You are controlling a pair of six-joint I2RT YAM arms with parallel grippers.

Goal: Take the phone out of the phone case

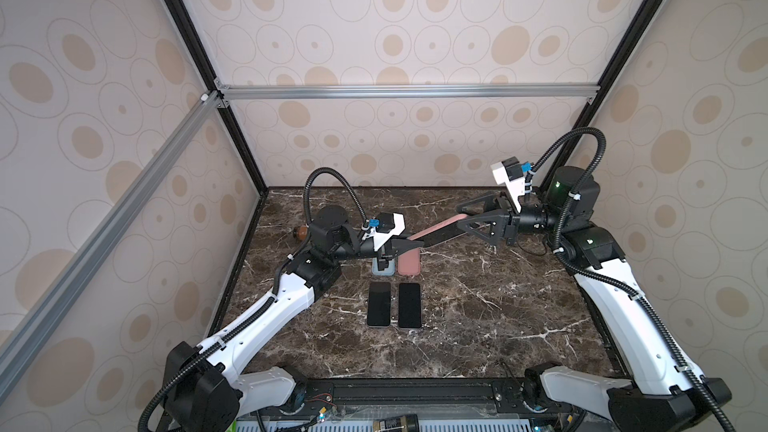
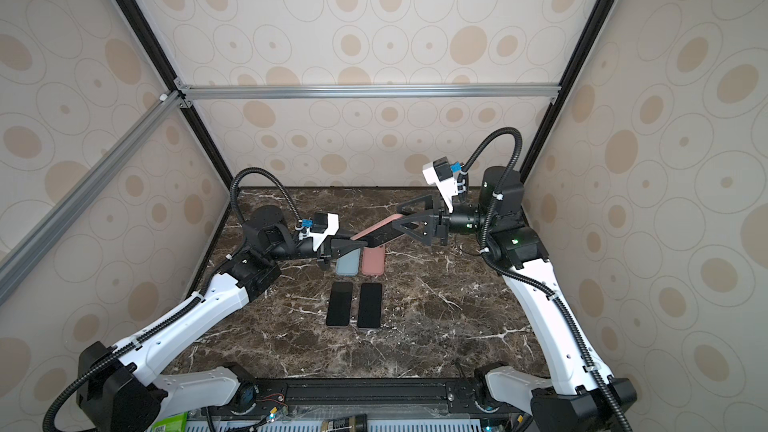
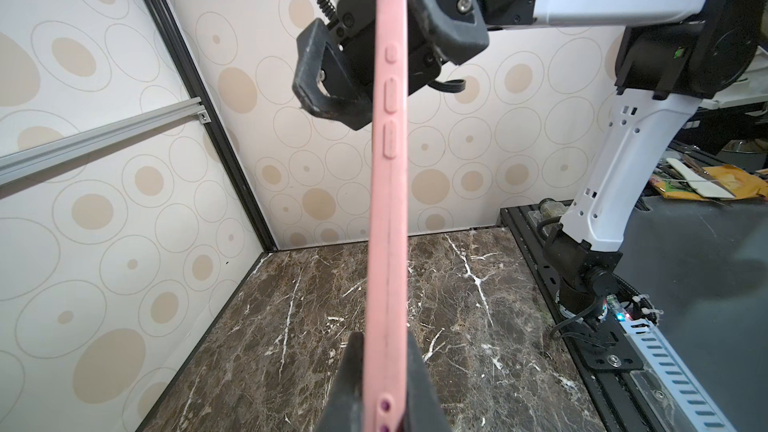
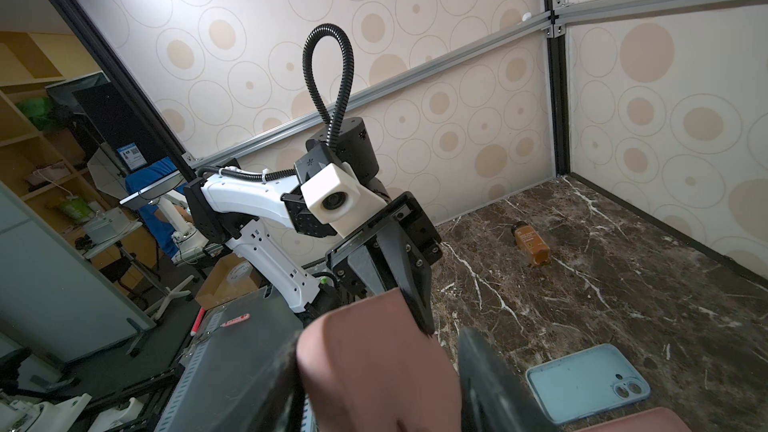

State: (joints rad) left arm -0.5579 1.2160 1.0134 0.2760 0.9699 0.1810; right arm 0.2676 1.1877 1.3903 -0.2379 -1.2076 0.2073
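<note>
Pink in colour, the phone case [image 1: 436,227] is held clear of the bench [image 1: 498,317], between the two arms and above the rear middle of the marble top. A dark strip under its upper edge is taken to be the screen of the phone [image 1: 439,238] seated inside.

The case is stood on one long edge, button side up. Its long axis is laid from the left gripper [image 1: 415,244] toward the right gripper [image 1: 458,218], rising slightly toward the far right. The left fingers [image 3: 419,376] are clamped across the thickness of the lower end, where two small holes are seen in the left wrist view. The right fingers [image 3: 444,14] are set either side of the opposite end, the one nearer the side buttons, so the top of the phone is judged to point at the right arm. Whether those fingers press on the case cannot be told.

The coming move is judged to turn on this line: both ends are bracketed along one axis, so the case can be peeled back, or the phone pushed out, across it.

Below, a blue case [image 4: 588,382], a second pink case [image 1: 409,263] and two bare phones [image 1: 379,304] are laid flat.
</note>
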